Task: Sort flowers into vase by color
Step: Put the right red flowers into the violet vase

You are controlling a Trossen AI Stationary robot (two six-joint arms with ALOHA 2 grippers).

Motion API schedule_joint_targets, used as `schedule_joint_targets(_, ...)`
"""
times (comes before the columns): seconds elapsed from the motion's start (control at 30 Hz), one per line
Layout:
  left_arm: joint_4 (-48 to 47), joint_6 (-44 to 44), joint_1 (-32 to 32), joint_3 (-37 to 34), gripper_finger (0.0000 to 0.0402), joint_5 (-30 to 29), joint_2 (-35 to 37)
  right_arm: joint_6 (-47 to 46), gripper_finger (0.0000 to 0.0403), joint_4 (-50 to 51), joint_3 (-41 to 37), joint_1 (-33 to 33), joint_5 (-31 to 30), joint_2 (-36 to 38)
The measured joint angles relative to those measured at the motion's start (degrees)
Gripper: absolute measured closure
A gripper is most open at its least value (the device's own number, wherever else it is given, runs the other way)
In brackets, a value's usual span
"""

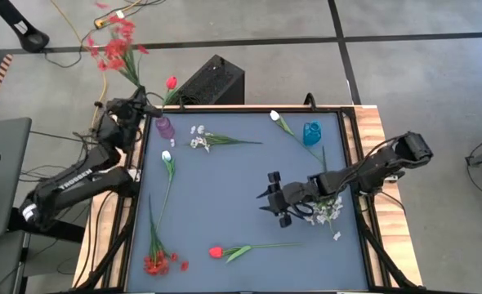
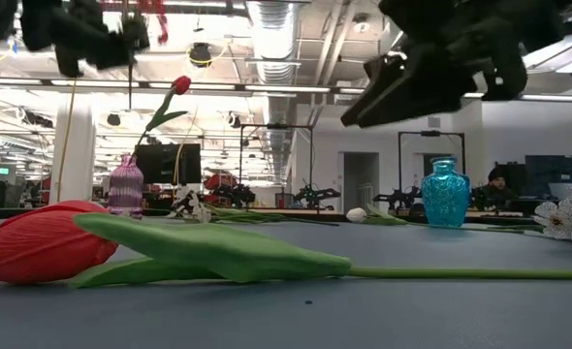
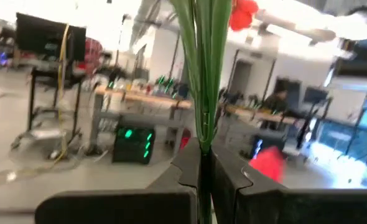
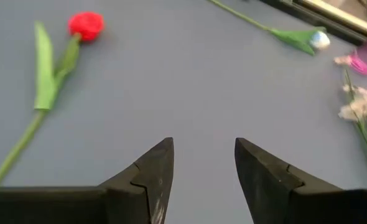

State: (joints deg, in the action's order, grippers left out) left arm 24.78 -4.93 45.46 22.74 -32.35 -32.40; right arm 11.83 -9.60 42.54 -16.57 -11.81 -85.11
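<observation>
**One red stem in the pink vase, a second on its way, most flowers still on the mat**

The left gripper [image 3: 203,177] has its fingers clamped on the green stalk of a red cluster stem [image 1: 114,42], holding it at the table's far left corner, close to the pink vase [image 1: 165,127]. The right gripper [image 4: 202,177] hovers over bare mat near the table's middle, fingers apart and holding nothing.

A red tulip [image 1: 171,82] seems to stand in the pink vase already. The blue vase [image 1: 311,133] looks empty, so the white sorting appears not to have begun. Lying on the grey mat [image 1: 225,188] are a white tulip [image 1: 167,156] at the left, a white spray [image 1: 198,140] beside the pink vase, another white tulip [image 1: 274,116] near the blue vase, a white cluster [image 1: 329,211] under the right arm, a red cluster [image 1: 157,262] at the near left corner and a red tulip [image 1: 216,252] at the near edge.

The right arm covers part of the white cluster beneath it. In the overhead view the pink vase's mouth is too small to confirm how the tulip sits. The low view cuts off both grippers at the top.
</observation>
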Motion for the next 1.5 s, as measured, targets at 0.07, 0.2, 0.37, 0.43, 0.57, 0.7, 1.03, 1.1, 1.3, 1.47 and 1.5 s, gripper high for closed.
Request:
schedule_joint_targets(0.07,4.1,0.6,2.9,-3.3,0.0401,2.9,-0.7,0.4,0.0207,-1.3,0.0,-0.8,0.0,-0.2)
schedule_joint_targets(0.2,15.8,-0.1,5.9,-10.0,0.0401,5.0,-1.3,0.5,0.0207,-3.0,0.0,-2.2,-0.1,-0.4)
schedule_joint_targets(0.37,23.5,1.3,7.6,-14.9,0.0401,3.6,-1.4,0.3,0.0207,-3.3,0.0,-3.0,-0.2,-0.4)
schedule_joint_targets(0.43,22.4,0.8,7.6,-15.5,0.0401,3.6,-1.4,0.3,0.0207,-3.4,0.0,-3.0,-0.2,-0.4)
schedule_joint_targets(0.57,23.4,1.8,7.7,-16.9,0.0401,3.2,-2.1,0.5,0.0207,-4.2,0.0,-2.7,-0.2,-0.4)
schedule_joint_targets(0.7,27.2,2.1,8.9,-18.3,0.0401,3.7,-3.6,0.6,0.0207,-6.5,0.0,-2.4,-0.2,-0.4)
schedule_joint_targets(1.03,35.2,0.1,12.1,-18.4,0.0401,6.9,-13.5,0.7,0.0207,-9.1,0.0,-2.4,-0.3,-0.4)
schedule_joint_targets(1.1,37.6,0.7,11.9,-18.4,0.0401,6.0,-15.0,0.6,0.0207,-9.7,0.0,-2.4,-0.3,-0.4)
schedule_joint_targets(1.3,38.0,1.2,11.6,-18.4,0.0401,5.1,-15.2,0.6,0.0207,-9.6,0.0,-2.4,-0.3,-0.4)
schedule_joint_targets(1.47,37.9,0.9,11.6,-18.4,0.0401,5.0,-15.2,0.6,0.0207,-9.9,0.0,-2.0,-0.3,-0.4)
schedule_joint_targets(1.5,37.8,0.8,11.6,-18.4,0.0401,5.0,-15.2,0.6,0.0207,-9.9,0.0,-2.0,-0.3,-0.4)
